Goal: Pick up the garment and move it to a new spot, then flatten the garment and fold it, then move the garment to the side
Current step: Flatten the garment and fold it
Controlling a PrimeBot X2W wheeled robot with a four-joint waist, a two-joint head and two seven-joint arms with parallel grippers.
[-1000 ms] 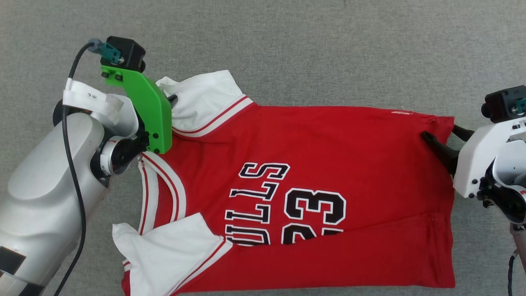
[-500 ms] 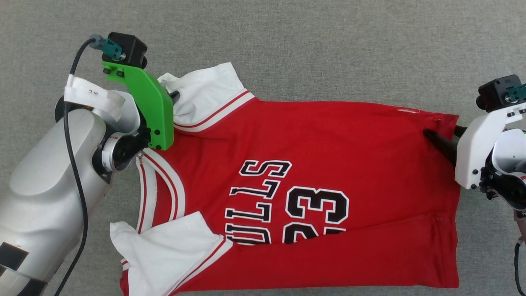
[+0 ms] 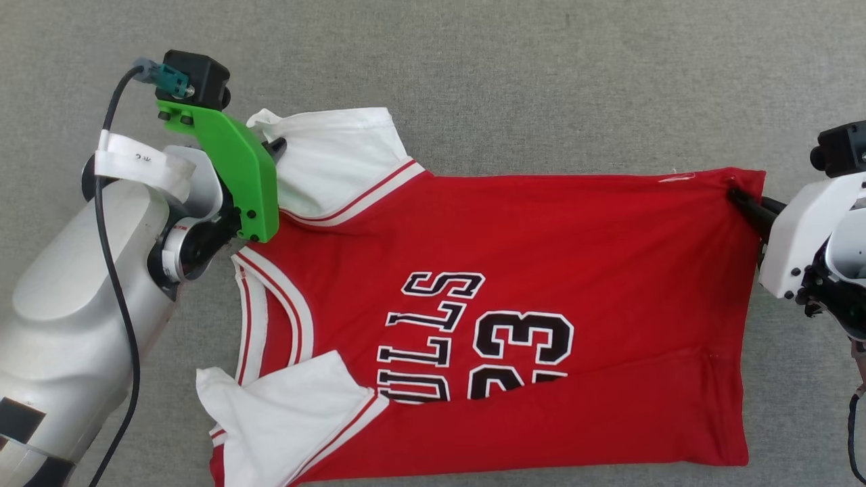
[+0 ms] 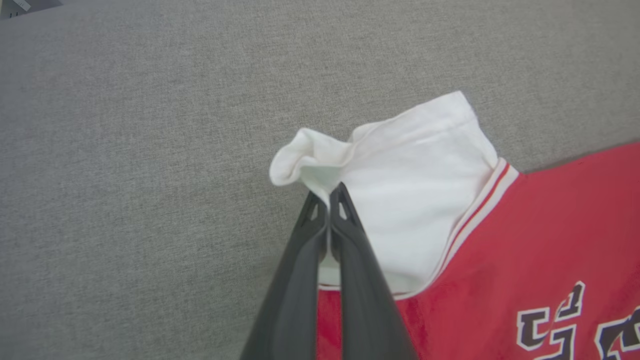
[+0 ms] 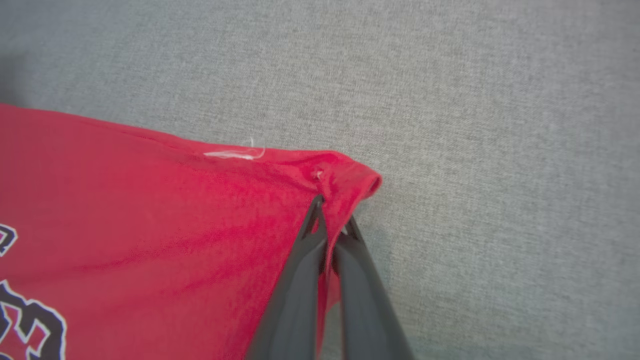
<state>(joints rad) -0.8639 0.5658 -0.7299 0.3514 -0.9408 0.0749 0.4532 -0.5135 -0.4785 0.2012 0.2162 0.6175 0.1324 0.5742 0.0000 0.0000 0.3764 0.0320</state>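
Across a grey fabric-covered bench (image 3: pixel 473 81), the garment (image 3: pixel 541 243), a red jersey with white short sleeves and black, white-outlined "BULLS 23" lettering (image 3: pixel 473 338), lies spread and mostly flat. Its collar end is toward the robot's left and its hem toward the robot's right. At the garment's far collar-side corner, the left hand (image 4: pixel 330 192) has its two dark fingers pressed together on a bunched edge of the far sleeve (image 3: pixel 338 155). The white cloth puckers into a small fold just beyond the fingertips. At the garment's far hem corner (image 5: pixel 350 175), the right hand (image 5: pixel 332 207) is likewise clamped tight, with red fabric pinched between its fingers and the corner curling over their tips. Between the two grips the garment's far edge runs nearly straight. Nearer the robot, the garment's other sleeve (image 3: pixel 284 412) lies over the red body. The near strip of red cloth is doubled over, covering part of the lettering. A short white thread (image 5: pixel 235 154) shows on the far edge just beside the gripped hem corner.
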